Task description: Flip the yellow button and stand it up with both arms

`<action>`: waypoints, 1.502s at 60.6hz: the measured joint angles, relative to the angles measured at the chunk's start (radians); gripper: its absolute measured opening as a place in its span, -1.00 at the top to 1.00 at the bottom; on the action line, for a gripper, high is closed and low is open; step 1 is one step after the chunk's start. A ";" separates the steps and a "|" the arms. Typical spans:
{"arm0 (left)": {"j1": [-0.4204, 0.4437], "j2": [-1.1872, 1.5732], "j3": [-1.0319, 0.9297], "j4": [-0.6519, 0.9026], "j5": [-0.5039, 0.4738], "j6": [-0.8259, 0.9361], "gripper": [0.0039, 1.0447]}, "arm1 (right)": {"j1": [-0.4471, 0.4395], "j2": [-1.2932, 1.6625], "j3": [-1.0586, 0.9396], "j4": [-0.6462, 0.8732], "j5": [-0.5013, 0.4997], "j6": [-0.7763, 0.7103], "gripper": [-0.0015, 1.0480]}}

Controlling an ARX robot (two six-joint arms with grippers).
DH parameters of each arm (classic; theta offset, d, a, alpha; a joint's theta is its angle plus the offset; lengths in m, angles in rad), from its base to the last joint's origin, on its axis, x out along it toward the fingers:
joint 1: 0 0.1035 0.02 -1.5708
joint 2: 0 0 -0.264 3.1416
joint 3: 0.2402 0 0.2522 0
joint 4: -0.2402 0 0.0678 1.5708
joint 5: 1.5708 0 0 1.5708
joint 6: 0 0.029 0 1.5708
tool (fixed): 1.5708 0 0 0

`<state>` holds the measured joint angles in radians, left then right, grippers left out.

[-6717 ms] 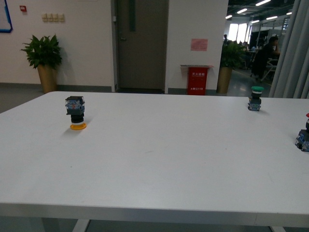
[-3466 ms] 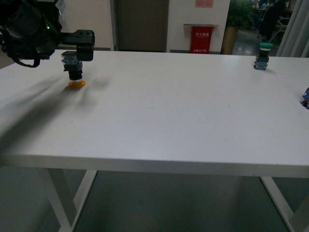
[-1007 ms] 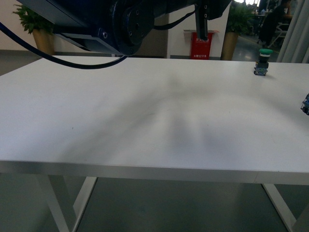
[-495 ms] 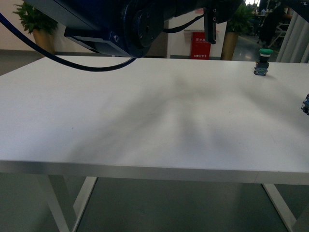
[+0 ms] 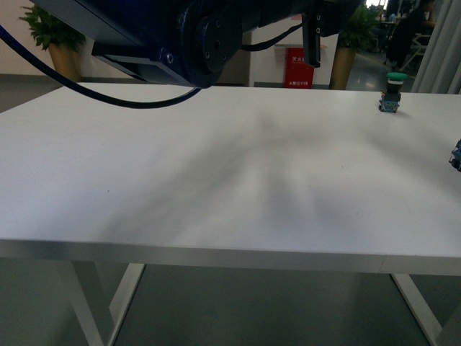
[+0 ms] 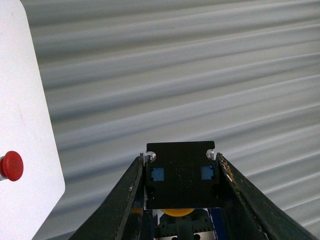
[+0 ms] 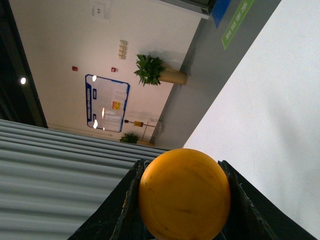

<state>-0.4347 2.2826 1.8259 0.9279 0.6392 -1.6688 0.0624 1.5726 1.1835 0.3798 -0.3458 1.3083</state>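
The yellow button is held in the air by both grippers, above the top of the front view, where it does not show. In the left wrist view my left gripper (image 6: 181,172) is shut on its black-and-blue contact block (image 6: 180,175), with a bit of yellow cap behind. In the right wrist view my right gripper (image 7: 184,192) is shut on the yellow cap (image 7: 184,194), which faces the camera. In the front view only the dark housing and cables of the arms (image 5: 202,36) fill the upper left.
The white table (image 5: 230,158) lies below. A green-capped button (image 5: 391,92) stands at its far right. A blue block (image 5: 457,153) shows at the right edge. A red-capped button (image 6: 10,166) sits on the table in the left wrist view.
The yellow button was taken from the table's far left by my left gripper and lifted. In the last second the arm housings stayed nearly still at the top of the view.
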 joint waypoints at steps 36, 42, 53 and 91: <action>0.156 -0.335 -0.328 -0.499 -0.100 0.603 -0.89 | -0.016 0.000 -0.028 0.024 0.034 -0.037 0.30; 0.204 -0.519 -0.476 -0.639 -0.253 0.962 -0.89 | -0.016 0.000 -0.029 0.026 0.039 -0.048 0.30; 0.217 -0.807 -0.764 -0.698 -0.485 1.513 -0.89 | -0.002 -0.003 -0.029 0.029 0.043 -0.071 0.30; 0.415 -1.322 -1.625 -0.172 -0.647 1.695 0.24 | 0.013 -0.019 -0.039 0.033 0.056 -0.093 0.30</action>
<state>-0.0196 0.9604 0.2005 0.7559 -0.0082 0.0265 0.0750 1.5532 1.1442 0.4129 -0.2897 1.2152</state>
